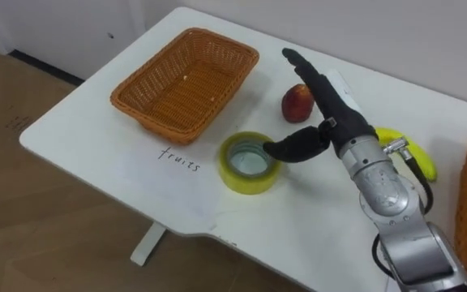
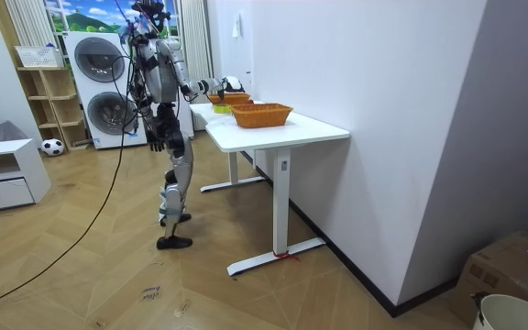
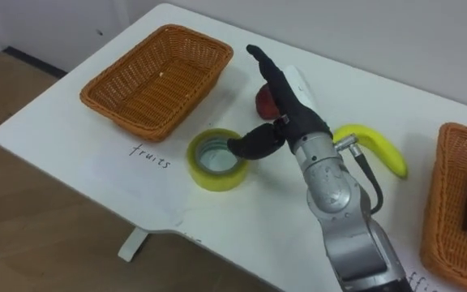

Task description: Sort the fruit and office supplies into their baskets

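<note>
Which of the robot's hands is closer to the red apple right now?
The right. Its right hand reaches over the table, its straight fingers right beside the apple. Its left hand hangs low at its side, away from the tabletop.

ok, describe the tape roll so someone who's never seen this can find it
On the white table, find the empty wicker basket at the left end. In front of it and to the right lies the tape roll, flat, by the thumb of the right hand. It is the only yellow ring: the apple behind it is red and round, the banana farther right long and curved.
</note>
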Motion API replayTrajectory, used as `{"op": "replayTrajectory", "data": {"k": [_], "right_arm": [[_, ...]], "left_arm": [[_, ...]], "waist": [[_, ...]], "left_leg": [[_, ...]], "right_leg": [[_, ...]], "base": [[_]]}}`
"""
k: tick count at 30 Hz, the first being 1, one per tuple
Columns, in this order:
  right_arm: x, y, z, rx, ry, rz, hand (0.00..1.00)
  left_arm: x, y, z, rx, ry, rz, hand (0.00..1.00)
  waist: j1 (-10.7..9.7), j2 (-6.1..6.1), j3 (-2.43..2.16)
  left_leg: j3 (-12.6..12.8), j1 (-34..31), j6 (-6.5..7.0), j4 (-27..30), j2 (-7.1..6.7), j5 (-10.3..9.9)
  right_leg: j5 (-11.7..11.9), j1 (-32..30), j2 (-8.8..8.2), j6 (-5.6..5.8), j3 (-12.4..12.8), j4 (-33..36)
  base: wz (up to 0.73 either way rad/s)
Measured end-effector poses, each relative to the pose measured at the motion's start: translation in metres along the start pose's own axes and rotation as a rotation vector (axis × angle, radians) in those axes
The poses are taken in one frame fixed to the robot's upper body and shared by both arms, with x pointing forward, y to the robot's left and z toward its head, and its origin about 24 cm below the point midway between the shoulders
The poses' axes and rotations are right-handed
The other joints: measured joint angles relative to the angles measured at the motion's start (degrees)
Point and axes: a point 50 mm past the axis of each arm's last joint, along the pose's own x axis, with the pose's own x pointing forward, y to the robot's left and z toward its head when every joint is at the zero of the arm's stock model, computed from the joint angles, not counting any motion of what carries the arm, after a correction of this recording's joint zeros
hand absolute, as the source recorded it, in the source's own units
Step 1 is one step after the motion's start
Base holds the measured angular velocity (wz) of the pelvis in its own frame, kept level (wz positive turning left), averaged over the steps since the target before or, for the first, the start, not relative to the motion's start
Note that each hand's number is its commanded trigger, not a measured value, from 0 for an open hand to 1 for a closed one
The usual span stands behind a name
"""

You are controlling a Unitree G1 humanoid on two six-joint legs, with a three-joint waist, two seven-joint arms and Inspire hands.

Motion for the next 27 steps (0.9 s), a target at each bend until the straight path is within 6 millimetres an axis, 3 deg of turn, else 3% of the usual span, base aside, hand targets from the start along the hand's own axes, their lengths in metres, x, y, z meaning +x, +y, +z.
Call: {"op": "replayTrajectory", "data": {"k": [9, 14, 27], "right_arm": [[0.003, 0.003, -0.001, -0.008, 0.007, -0.009, 0.0], [0.003, 0.003, -0.002, -0.007, 0.011, -0.007, 0.0], [0.002, 0.02, -0.002, -0.149, 0.002, 0.051, 0.0]], "left_arm": [[-0.001, -0.003, -0.003, 0.01, 0.006, -0.008, 0.0], [-0.001, -0.004, -0.003, 0.014, 0.004, -0.014, 0.0], [-0.001, -0.005, 0.0, 0.014, -0.011, -0.044, 0.0]], "waist": [[0.0, -0.03, 0.08], [0.1, -0.44, 0.63], [0.0, -0.19, 0.62]], "left_leg": [[-0.9, -0.2, 0.0, -0.1, -0.22, 0.0], [-0.9, -0.3, 0.0, -0.2, -0.24, 0.1], [-0.9, -0.5, 0.0, 0.2, -0.27, 0.1]], "right_leg": [[0.0, 0.1, -0.03, 0.02, -0.3, 0.0], [0.0, 0.0, -0.03, 0.03, -0.3, -0.1], [0.0, 0.1, -0.03, 0.03, -0.4, -0.1]], "base": [[0.05], [0.0], [0.0]]}}
